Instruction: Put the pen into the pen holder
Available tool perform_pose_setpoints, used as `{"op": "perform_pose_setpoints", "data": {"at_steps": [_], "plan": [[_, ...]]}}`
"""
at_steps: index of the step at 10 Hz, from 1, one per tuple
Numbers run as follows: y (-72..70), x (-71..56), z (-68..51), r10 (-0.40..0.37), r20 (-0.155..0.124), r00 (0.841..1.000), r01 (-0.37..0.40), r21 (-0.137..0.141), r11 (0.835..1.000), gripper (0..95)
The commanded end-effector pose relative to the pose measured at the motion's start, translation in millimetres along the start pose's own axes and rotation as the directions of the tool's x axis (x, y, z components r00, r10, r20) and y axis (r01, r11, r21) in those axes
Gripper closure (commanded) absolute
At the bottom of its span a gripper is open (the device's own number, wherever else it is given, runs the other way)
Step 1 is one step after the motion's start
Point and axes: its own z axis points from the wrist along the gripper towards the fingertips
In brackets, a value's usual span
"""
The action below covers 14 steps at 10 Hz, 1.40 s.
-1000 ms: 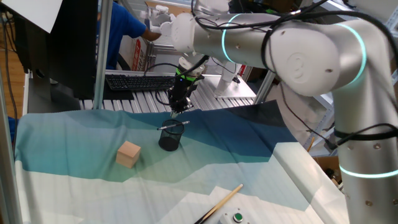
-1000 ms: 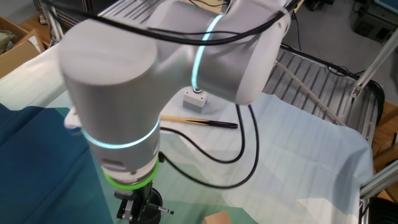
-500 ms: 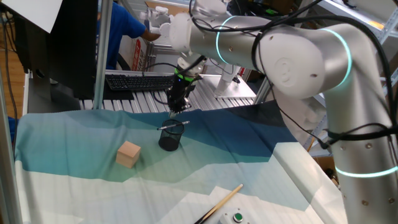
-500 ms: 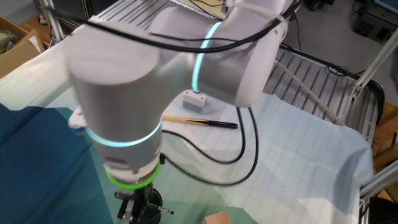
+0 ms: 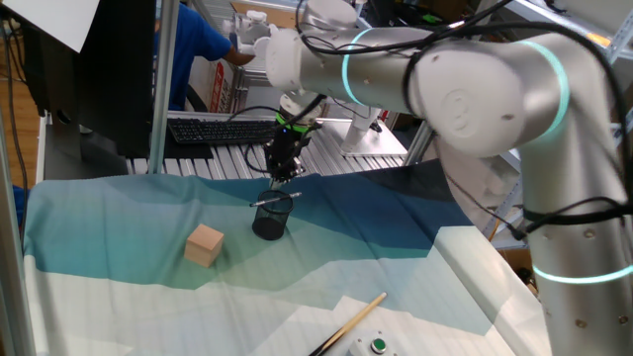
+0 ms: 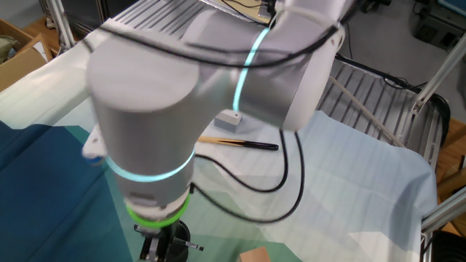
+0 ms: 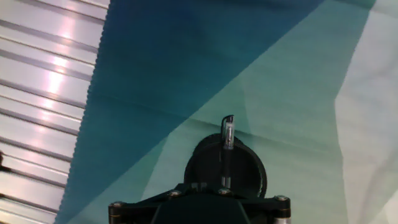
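Black wire mesh forms the pen holder (image 5: 269,222), which we see standing upright on the blue and pale green cloth (image 5: 119,213). Across its open rim lies the pen (image 5: 276,198), nearly level and sticking out past the edge on both sides, so it rests on top of the cup, not down inside it. Our gripper (image 5: 280,179) hangs just above the pen, pointing straight down, with its jaws drawn together and nothing between them. In the hand view the pen (image 7: 227,148) runs over the round mouth of the holder (image 7: 249,168), its clip end reaching beyond the rim. A tan wooden block (image 5: 205,244) sits on the cloth near the cup, and a long wooden stick (image 5: 348,322) lies well apart at the near edge.
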Motion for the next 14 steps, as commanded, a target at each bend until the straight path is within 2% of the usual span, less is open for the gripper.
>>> {"op": "perform_pose_setpoints", "data": {"at_steps": [1,4,6,11,14], "plan": [[-5.7,0.1,1.9,0.000,0.010,1.000,0.000,-0.008,1.000,76.0],[-9.3,-10.4,9.0,-0.003,0.003,1.000,0.003,0.001,1.000,76.0],[-10.2,-11.5,10.2,0.003,0.006,1.000,-0.003,0.000,1.000,76.0],[-13.2,-3.2,5.0,0.015,0.006,1.000,-0.015,0.001,1.000,76.0],[-19.9,4.3,9.3,0.025,0.017,1.000,-0.025,0.003,1.000,76.0]]}}
